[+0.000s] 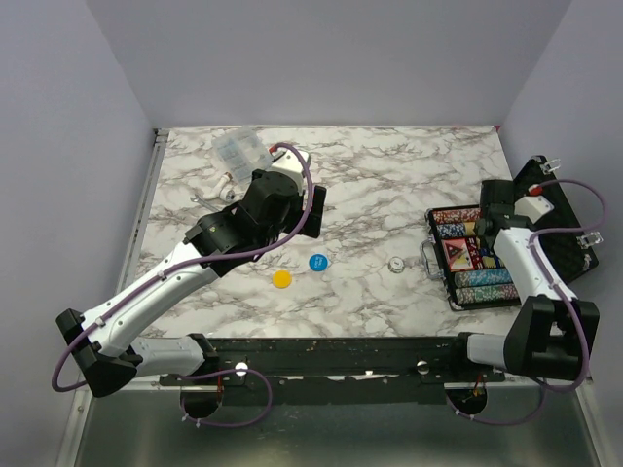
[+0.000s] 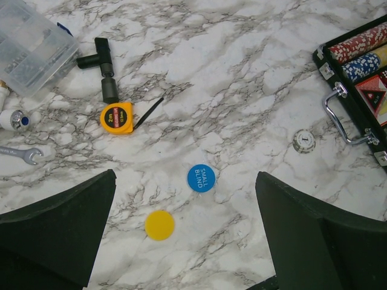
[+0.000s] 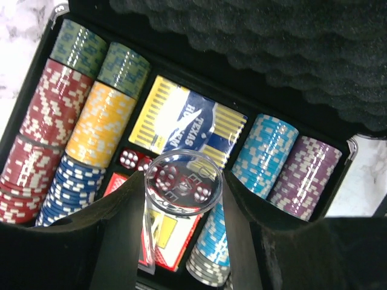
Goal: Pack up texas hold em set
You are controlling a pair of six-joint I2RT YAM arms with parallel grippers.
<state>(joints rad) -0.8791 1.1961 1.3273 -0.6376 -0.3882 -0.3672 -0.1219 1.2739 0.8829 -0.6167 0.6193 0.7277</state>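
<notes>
The right gripper was clamped on a clear round disc, one finger on each side of it, hanging right above the open black briefcase. Straight beneath it lay a yellow-and-blue card box, red dice and a red card box. Rows of chips filled the tray to either side, and the dark foam lid rose beyond its fingertips. The case sat at the right edge of the table, a white marble-pattern top with grey veins.

The left gripper was spread wide and held nothing, well apart from the case over the middle of the table. Just ahead of its fingers lay the blue disc. The yellow disc lay between them, and a white disc off to one side, near the case handle. Farther ahead on the other side sat an orange tape measure, a black L-shaped tool, a wrench and a clear compartment box.

Pale lavender walls closed in the table on three sides, and a black rail ran along its near edge.
</notes>
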